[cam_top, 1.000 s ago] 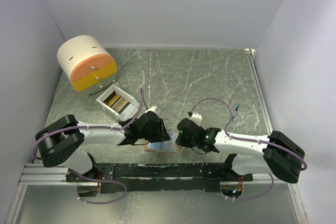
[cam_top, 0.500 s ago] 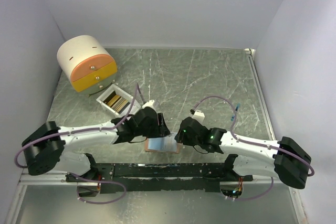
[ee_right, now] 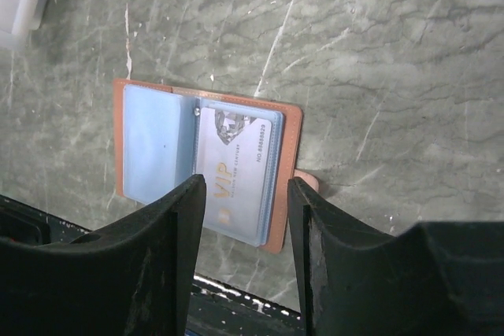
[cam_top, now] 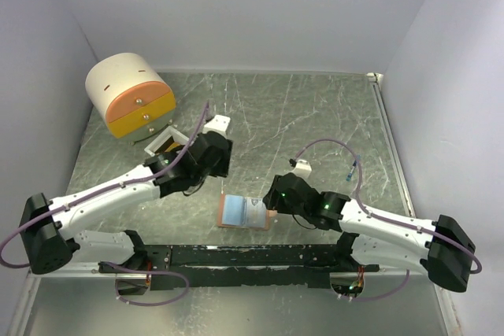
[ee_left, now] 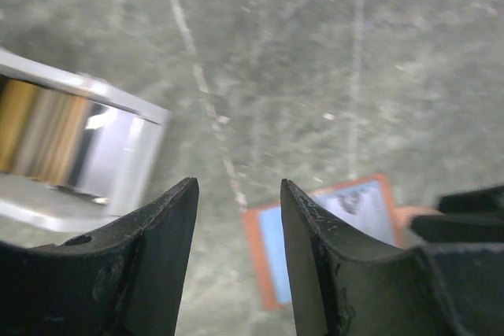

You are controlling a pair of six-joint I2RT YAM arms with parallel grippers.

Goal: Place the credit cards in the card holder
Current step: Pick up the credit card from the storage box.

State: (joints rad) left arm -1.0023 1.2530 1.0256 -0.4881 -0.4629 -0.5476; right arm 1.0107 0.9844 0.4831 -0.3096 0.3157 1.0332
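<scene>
The card holder [cam_top: 246, 212] lies open on the table near the front edge, salmon rim out and pale blue pockets up. One pale card [ee_right: 236, 159] marked VIP sits in its right pocket. More credit cards [ee_left: 35, 127] stand in a small white box [cam_top: 161, 141]. My left gripper [cam_top: 217, 161] hovers open and empty between that box and the holder [ee_left: 358, 204]. In the left wrist view its gripper [ee_left: 239, 182] frames table and an edge of the holder. My right gripper [cam_top: 273, 197] is open just right of the holder; in its wrist view the gripper [ee_right: 244, 181] is open over the holder [ee_right: 157, 143].
A round cream-and-orange drawer unit [cam_top: 130, 96] stands at the back left, behind the white box [ee_left: 118, 163]. White walls enclose the marbled table [cam_top: 315, 123] on three sides. The black rail [cam_top: 260, 256] of the arm bases runs along the near edge.
My left arm has drawn back from the holder, up and left toward the white box. My right gripper has opened and risen slightly. The holder now lies uncovered.
</scene>
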